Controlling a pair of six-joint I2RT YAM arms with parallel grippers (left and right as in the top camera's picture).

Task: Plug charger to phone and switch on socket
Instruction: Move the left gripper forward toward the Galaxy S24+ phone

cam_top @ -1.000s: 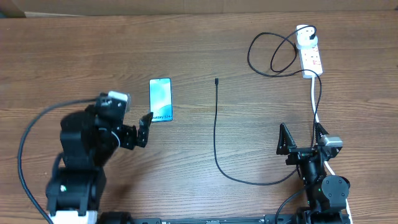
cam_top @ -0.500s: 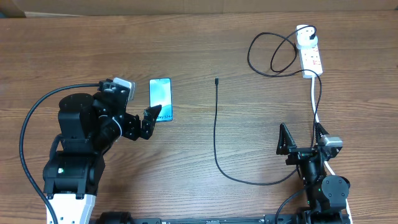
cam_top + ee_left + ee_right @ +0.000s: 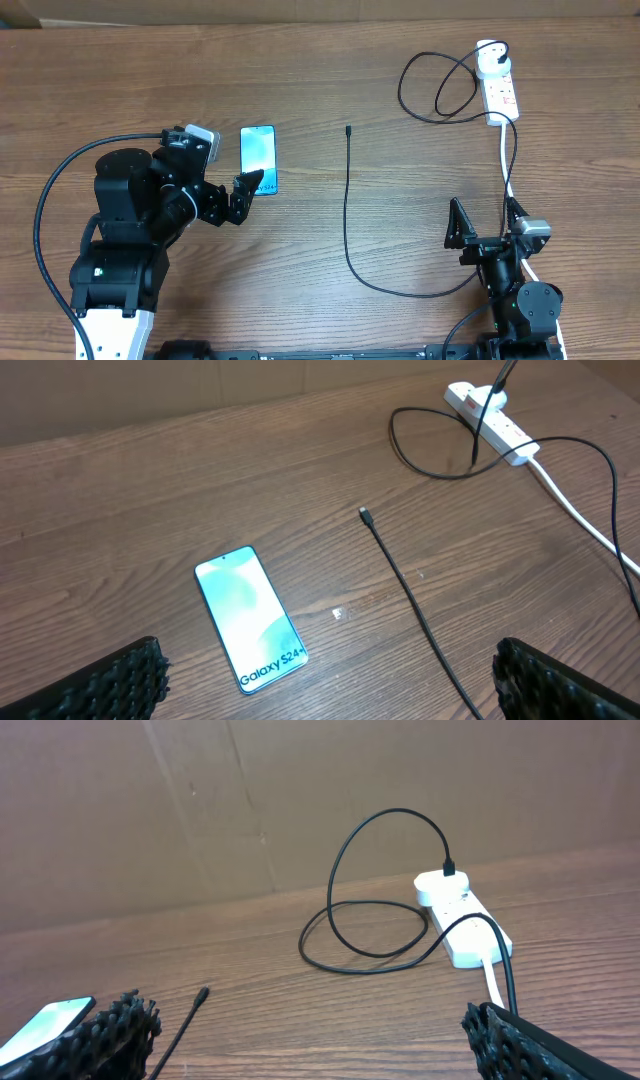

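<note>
The phone (image 3: 258,159) lies flat on the table, screen up, reading "Galaxy S24+"; it also shows in the left wrist view (image 3: 249,618). My left gripper (image 3: 243,198) is open, just below and beside the phone's near end. The charger's black cable (image 3: 347,215) runs down the middle, its connector tip (image 3: 348,130) free on the wood, and loops up to the round white adapter (image 3: 490,50) plugged into the socket (image 3: 500,88) at the far right. My right gripper (image 3: 484,222) is open and empty at the near right.
The socket's white cord (image 3: 507,170) runs down toward my right arm. A cardboard wall (image 3: 300,780) stands behind the table's far edge. Bare wood lies between phone and cable.
My left arm has swung its gripper right and up toward the phone's near end. The right arm, cable and phone have not moved.
</note>
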